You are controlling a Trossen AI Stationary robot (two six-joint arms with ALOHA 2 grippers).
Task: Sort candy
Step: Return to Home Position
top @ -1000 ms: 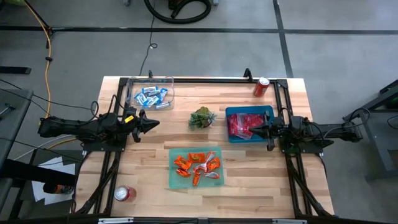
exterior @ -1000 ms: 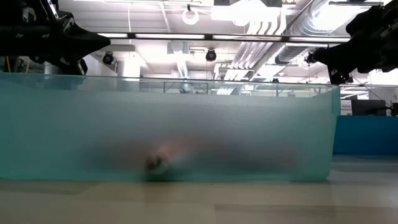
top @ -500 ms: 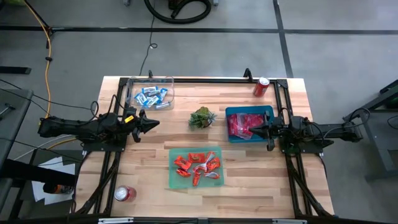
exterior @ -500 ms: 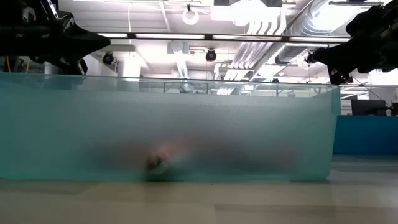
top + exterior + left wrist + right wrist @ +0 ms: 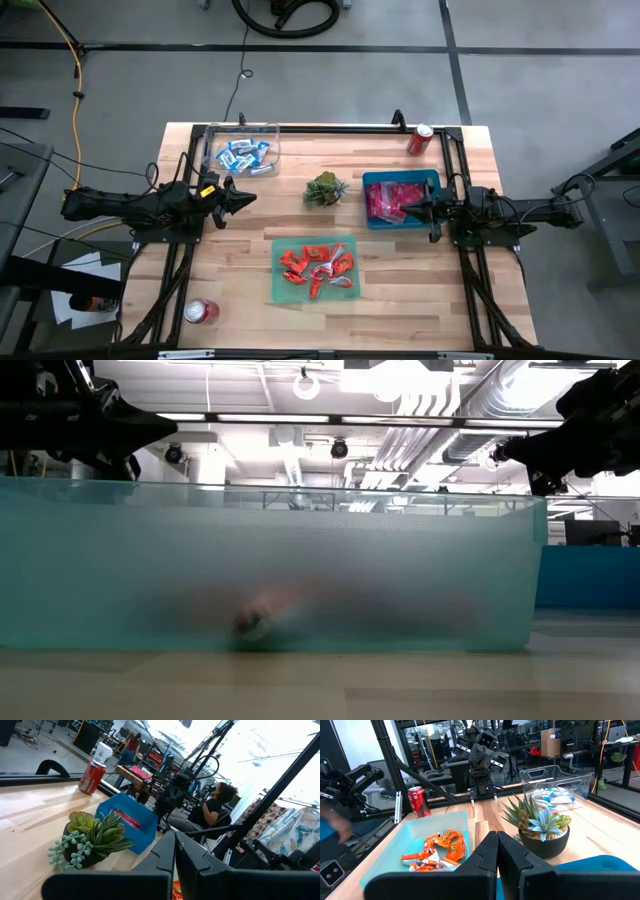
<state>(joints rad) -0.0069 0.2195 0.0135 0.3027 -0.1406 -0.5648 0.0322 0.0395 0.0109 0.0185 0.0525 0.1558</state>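
The candy lies sorted in three bins. Blue-and-white sweets [image 5: 243,154] fill a clear bin [image 5: 270,142] at the far left. Pink ones [image 5: 384,200] lie in a blue bin [image 5: 372,181] on the right. Orange ones [image 5: 315,266] sit in a teal bin [image 5: 280,246] near the front middle. My left gripper [image 5: 250,197] hovers shut at the left side, pointing level toward the table's middle. My right gripper [image 5: 403,210] hovers shut over the blue bin's near edge, pointing level toward the left. Neither holds anything.
A small green plant [image 5: 324,189] stands in the table's middle between the grippers. One red soda can [image 5: 420,139] stands at the far right corner, another [image 5: 201,311] at the near left. A black frame [image 5: 330,128] runs along the far edge. People are in the room beyond.
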